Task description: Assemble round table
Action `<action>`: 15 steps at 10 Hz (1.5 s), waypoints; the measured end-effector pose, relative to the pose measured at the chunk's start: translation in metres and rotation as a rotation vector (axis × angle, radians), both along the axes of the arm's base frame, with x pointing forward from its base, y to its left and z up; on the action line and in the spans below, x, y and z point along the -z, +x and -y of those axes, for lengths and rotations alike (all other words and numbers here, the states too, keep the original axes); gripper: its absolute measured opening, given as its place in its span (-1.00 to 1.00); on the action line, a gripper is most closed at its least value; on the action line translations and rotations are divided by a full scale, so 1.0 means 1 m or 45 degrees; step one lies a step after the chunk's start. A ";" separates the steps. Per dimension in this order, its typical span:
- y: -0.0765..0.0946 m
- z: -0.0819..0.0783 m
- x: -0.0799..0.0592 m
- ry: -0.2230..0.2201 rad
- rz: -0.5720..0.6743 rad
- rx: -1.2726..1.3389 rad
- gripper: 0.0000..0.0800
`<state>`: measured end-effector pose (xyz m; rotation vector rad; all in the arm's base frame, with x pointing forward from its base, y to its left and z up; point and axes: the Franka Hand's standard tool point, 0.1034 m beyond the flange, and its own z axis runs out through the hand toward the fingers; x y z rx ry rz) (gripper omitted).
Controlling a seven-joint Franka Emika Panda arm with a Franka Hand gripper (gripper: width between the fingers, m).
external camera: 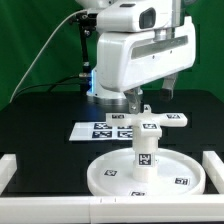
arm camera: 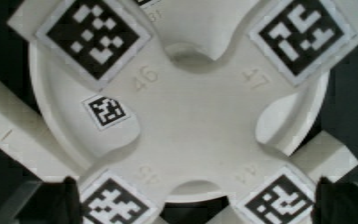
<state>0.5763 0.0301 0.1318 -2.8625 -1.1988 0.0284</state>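
Observation:
The round table's large rimmed disc (external camera: 108, 176) lies flat near the table's front. The short thick post (external camera: 143, 153) stands upright at its centre, a tag on its side. The four-armed cross piece (external camera: 153, 122) sits on top of the post. My gripper (external camera: 150, 104) hangs just above the cross piece, its fingers spread. In the wrist view the cross piece (arm camera: 185, 90) fills the picture, tags on its arms. My gripper (arm camera: 201, 205) is open, a dark fingertip (arm camera: 62, 200) standing outside each of the two nearer arms; I cannot tell whether they touch.
The marker board (external camera: 100, 129) lies flat on the black table just behind the disc. White rails border the exterior view's left (external camera: 8, 168), right (external camera: 213, 166) and front (external camera: 110, 212). The robot's base (external camera: 95, 85) and cables stand at the back.

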 end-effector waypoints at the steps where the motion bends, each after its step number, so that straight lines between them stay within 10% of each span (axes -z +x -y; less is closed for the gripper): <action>1: 0.000 -0.001 0.000 -0.001 -0.001 -0.002 0.62; 11: -0.010 0.002 0.030 0.003 0.011 0.007 0.59; 12: -0.011 0.002 0.030 0.003 0.009 0.020 0.16; 15: -0.011 0.001 0.030 0.000 0.005 0.149 0.11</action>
